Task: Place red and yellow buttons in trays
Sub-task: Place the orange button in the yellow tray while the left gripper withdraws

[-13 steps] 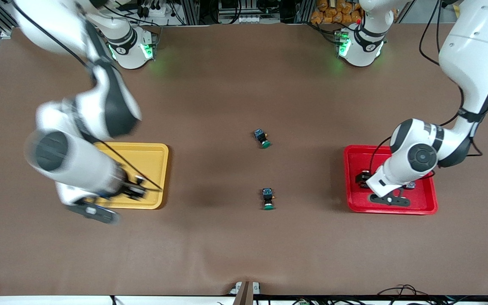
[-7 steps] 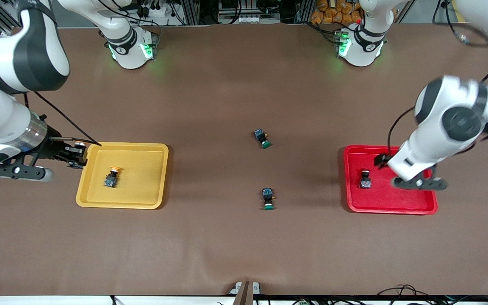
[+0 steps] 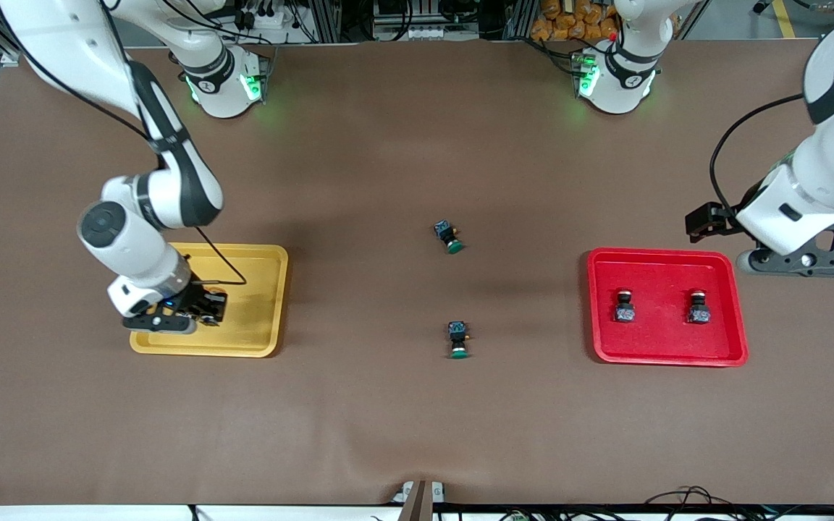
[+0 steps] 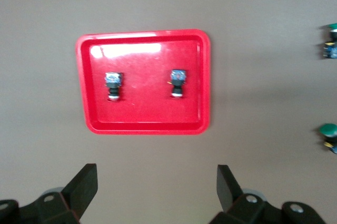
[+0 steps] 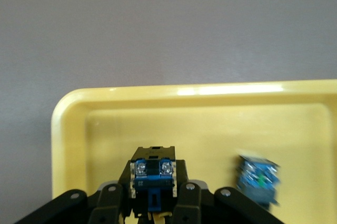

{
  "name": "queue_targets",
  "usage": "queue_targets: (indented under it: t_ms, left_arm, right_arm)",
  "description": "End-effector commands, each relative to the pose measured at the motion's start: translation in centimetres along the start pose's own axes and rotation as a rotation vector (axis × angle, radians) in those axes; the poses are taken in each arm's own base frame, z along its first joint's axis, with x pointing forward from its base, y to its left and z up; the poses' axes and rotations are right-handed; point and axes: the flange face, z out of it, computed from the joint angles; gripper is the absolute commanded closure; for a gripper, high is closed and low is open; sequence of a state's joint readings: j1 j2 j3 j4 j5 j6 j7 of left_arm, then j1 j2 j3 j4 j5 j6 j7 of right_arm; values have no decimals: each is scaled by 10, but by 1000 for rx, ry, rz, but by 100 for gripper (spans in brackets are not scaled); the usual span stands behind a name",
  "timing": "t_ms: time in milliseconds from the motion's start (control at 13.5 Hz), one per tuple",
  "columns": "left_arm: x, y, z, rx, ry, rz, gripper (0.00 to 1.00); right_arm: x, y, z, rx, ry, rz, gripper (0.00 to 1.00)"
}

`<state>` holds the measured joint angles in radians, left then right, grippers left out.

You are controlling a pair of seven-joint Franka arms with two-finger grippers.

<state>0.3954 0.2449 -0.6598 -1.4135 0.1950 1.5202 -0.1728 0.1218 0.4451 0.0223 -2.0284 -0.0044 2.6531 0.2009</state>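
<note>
Front view, right gripper [image 3: 203, 307]: low over yellow tray [image 3: 258, 340], frame's left, clamping a button [image 5: 152, 179].
Left gripper [image 4: 155, 190]: raised at frame's right, spread wide, beside red tray [image 3: 667, 347].

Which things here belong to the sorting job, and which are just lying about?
Job: red tray holding two red buttons; yellow tray; yellow button in right gripper; second button beside it; left gripper.
Lying about: two green buttons.

Bright even light, soft wrist-view blur
</note>
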Motion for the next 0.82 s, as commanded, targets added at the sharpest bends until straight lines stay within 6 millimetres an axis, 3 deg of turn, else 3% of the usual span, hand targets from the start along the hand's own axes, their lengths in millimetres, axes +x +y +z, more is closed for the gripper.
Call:
queue_targets:
  t_ms: [0,148,371,445,520,594,742]
  left_arm:
    - [-2,4,-3,-31,-33,5,0]
    - [-1,0,-15,-33,-5,-2,0]
    - [0,-4,-16,-36,-3,-7,0]
    - [0,-5,-16,-36,-3,-7,0]
    - [0,-7,-15,-37,-6,0,0]
    - [0,-7,-16,-35,-3,2,0]
    - [1,3,-14,-25,-6,17,0]
  right_arm:
    - [-17,-6,22,8,22,-33,100]
    - [-33,1,39,5,21,-33,100]
    - [-39,-3,38,2,4,-41,100]
    - [-39,-3,40,3,4,-39,86]
    - [-38,-2,40,3,5,-36,24]
    - [-36,-3,35,4,11,-25,0]
    - [-28,1,16,-4,-7,-29,0]
